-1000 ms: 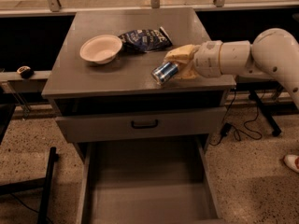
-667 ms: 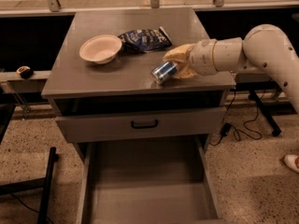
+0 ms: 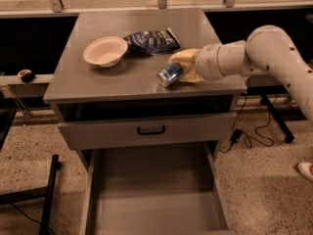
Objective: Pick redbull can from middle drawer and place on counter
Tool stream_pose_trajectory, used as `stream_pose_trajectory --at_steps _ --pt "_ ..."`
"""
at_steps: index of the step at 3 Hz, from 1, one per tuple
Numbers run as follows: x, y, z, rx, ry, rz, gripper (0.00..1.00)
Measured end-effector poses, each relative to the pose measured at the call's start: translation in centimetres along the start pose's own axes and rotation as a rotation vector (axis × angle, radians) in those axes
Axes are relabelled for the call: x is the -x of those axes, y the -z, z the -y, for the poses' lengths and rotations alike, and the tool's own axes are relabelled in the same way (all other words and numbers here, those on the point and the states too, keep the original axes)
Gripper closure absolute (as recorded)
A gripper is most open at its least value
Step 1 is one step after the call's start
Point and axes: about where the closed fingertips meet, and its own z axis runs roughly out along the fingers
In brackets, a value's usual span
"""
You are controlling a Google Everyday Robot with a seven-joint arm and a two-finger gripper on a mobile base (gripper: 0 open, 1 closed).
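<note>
Six items. Broad flat grey counter [image 3: 98,77]. Wide grey middle drawer [image 3: 156,199], pulled open, bottom bare. Tan two-finger gripper [image 3: 182,68] over counter's right front, clamped round can. White bowl [image 3: 105,50]. Dark blue snack bag [image 3: 151,41]. Slim blue-and-silver redbull can [image 3: 169,75], tilted, low over counter. Placing step; next, probably: lower, release.

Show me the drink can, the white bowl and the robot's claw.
redbull can [image 3: 171,73]: camera view, blue side.
bowl [image 3: 104,52]: camera view, bare inside.
claw [image 3: 182,66]: camera view, between fingertips, clamping the can over the counter [image 3: 98,82].
</note>
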Motion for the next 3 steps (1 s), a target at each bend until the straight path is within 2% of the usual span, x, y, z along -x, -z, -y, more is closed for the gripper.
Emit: stream_pose_trajectory --at_steps 1,2,3 --pt "0.0 0.0 0.0 0.0 0.0 0.0 0.26" --pt "0.1 -0.2 0.8 0.027 0.008 -0.002 0.04" --pt "0.0 0.1 1.4 0.027 0.008 -0.003 0.0"
